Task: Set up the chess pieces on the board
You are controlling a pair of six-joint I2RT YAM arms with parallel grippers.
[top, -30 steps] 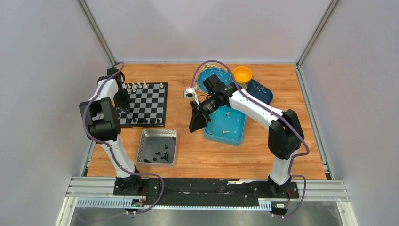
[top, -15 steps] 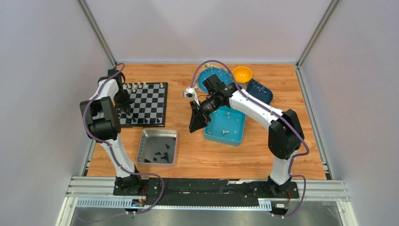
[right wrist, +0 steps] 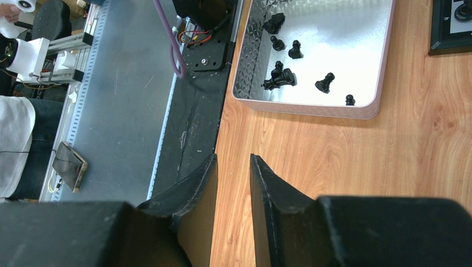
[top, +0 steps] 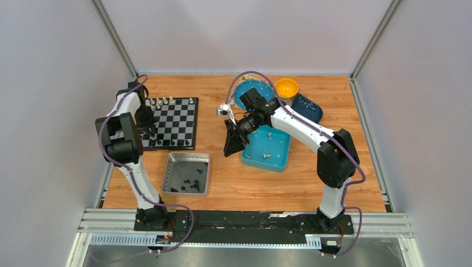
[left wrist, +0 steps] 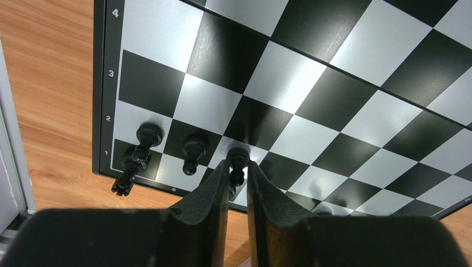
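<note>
The checkered board point(top: 177, 123) lies at the back left and fills the left wrist view point(left wrist: 334, 83). Cream pieces point(top: 167, 102) line its far edge and black pieces point(top: 161, 142) its near edge. My left gripper point(top: 149, 133) is low over the near left corner, slightly open around a black pawn point(left wrist: 238, 162) that stands on a square. Two more black pawns point(left wrist: 193, 153) and a black rook point(left wrist: 126, 173) stand beside it. My right gripper point(top: 229, 146) hangs over bare wood with its jaws slightly apart and empty point(right wrist: 234, 161).
A silver metal tray point(top: 167, 173) with several loose black pieces point(right wrist: 281, 75) sits at the front left. A blue square tray point(top: 278, 161) holds a few cream pieces point(top: 266, 155). A blue plate point(top: 242, 92), an orange bowl point(top: 286, 87) and a dark blue tray point(top: 309, 109) stand behind it.
</note>
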